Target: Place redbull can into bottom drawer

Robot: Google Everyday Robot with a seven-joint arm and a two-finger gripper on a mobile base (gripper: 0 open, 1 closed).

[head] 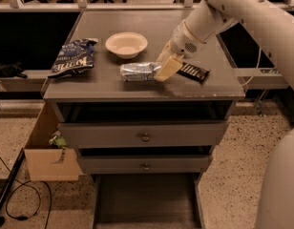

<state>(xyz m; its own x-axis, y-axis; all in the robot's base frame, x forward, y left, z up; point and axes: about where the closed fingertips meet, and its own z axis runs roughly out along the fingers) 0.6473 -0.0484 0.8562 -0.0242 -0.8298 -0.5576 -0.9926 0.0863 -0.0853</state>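
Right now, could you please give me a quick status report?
Gripper at redbull can, on its candy bar end. Can on its side just above cabinet top. Bottom drawer open.

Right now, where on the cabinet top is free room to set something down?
Free: the back strip of the top behind the bowl, and the front right corner past the candy bar. The bottom drawer looks bare too. Crowded: the middle, where the pincer sits at the can.
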